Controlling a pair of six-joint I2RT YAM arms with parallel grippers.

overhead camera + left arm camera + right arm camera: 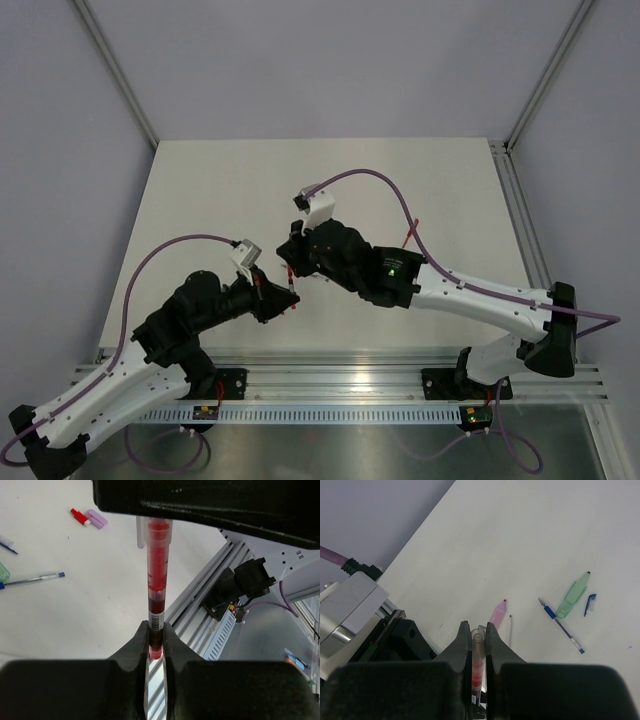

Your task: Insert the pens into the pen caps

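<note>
Red pen (156, 580) clamped by left tool (156, 629) and right tool (478, 629).

This is a robot lab cell, not a home. I am bolted to an aluminium rail (340, 382) along the bottom of the top view, with a slotted cable duct (330, 412) just below it. A plain white table (200, 190) fills the centre, grey panels (60, 150) and metal struts (113, 70) enclose it, and purple cables (372, 172) loop off my wrists.
</note>
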